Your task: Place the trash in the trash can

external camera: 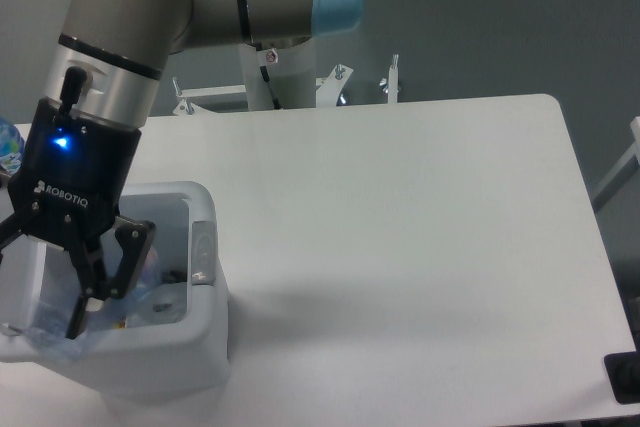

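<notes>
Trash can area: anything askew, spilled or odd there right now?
Nothing looks spilled or damaged. The gripper hangs over the open trash can, fingers spread. A clear bottle is just dropping at the can's near-left edge; whether it will land fully inside is unclear. The table shows no stray debris.
</notes>
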`<action>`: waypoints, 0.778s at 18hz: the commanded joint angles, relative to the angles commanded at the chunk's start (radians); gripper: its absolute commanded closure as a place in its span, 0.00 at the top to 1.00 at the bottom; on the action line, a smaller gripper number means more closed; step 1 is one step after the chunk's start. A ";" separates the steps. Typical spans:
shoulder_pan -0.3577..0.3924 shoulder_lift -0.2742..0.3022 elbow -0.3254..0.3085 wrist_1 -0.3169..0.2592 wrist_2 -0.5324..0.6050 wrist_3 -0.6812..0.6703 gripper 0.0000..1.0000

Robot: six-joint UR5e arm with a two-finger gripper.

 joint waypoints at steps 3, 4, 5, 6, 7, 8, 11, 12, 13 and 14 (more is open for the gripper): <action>0.061 0.000 0.005 0.000 0.014 0.009 1.00; 0.087 0.000 0.005 -0.002 0.034 0.009 1.00; 0.115 0.002 -0.001 -0.003 0.075 0.026 1.00; 0.133 0.002 -0.009 -0.005 0.128 0.055 1.00; 0.155 0.005 -0.017 -0.005 0.182 0.084 1.00; 0.172 0.003 -0.020 -0.008 0.228 0.100 1.00; 0.236 0.008 -0.069 -0.012 0.328 0.171 1.00; 0.252 0.015 -0.089 -0.012 0.345 0.214 1.00; 0.267 0.034 -0.110 -0.015 0.365 0.250 1.00; 0.287 0.044 -0.132 -0.029 0.388 0.279 1.00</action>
